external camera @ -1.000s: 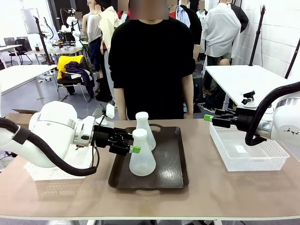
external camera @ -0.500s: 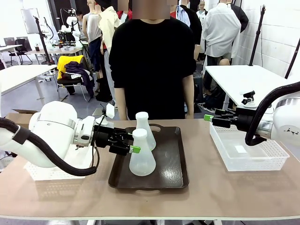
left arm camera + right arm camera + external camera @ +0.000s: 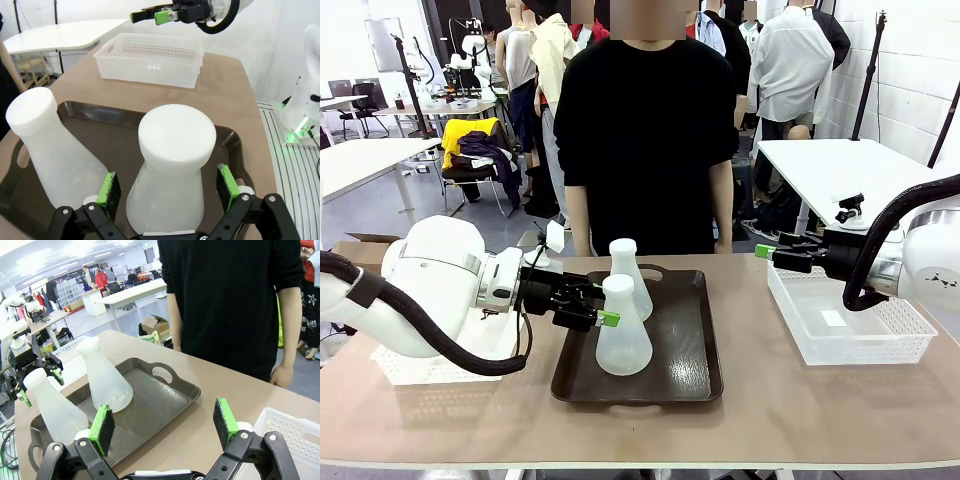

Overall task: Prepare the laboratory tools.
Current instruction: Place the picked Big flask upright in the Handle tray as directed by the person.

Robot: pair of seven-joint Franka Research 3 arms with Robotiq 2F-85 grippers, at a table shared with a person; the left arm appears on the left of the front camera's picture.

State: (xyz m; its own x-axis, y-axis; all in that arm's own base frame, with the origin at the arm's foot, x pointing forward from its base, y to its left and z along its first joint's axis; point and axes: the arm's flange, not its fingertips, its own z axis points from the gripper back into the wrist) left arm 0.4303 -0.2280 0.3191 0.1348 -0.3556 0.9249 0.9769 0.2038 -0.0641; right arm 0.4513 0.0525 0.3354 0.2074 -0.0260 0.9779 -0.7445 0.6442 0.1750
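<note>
You are looking at two frosted flasks standing upright on the dark brown tray (image 3: 695, 375), which is lying on the surface (image 3: 770, 420) between the two arms. The near flask (image 3: 621, 330) is sitting toward the tray's left half, and the far flask (image 3: 628, 275) is standing just behind it, close to the tray's far handle cut-out.

Your left gripper (image 3: 602, 308) is reaching in from the left at neck height of the near flask. In the left wrist view its fingers (image 3: 108, 188) are spread wide, one green pad on each side of the near flask (image 3: 172, 165), with a gap showing on both sides, so they are bracketing the flask and not pinching it. The far flask (image 3: 55, 145) is standing just off to one side of that gripper, outside the fingers.

Your right gripper (image 3: 767, 255) is hovering above the surface, near the left end of the white mesh basket (image 3: 910, 345), well apart from the tray. In the right wrist view its fingers (image 3: 102, 429) are spread apart with nothing between them, pointing across the surface toward the tray (image 3: 170, 400) and both flasks.

A second white mesh basket (image 3: 410, 370) is sitting under your left arm on the left side of the surface. A person in a black top (image 3: 645, 140) is standing at the far side, with one hand (image 3: 281, 375) hanging by the surface edge.
</note>
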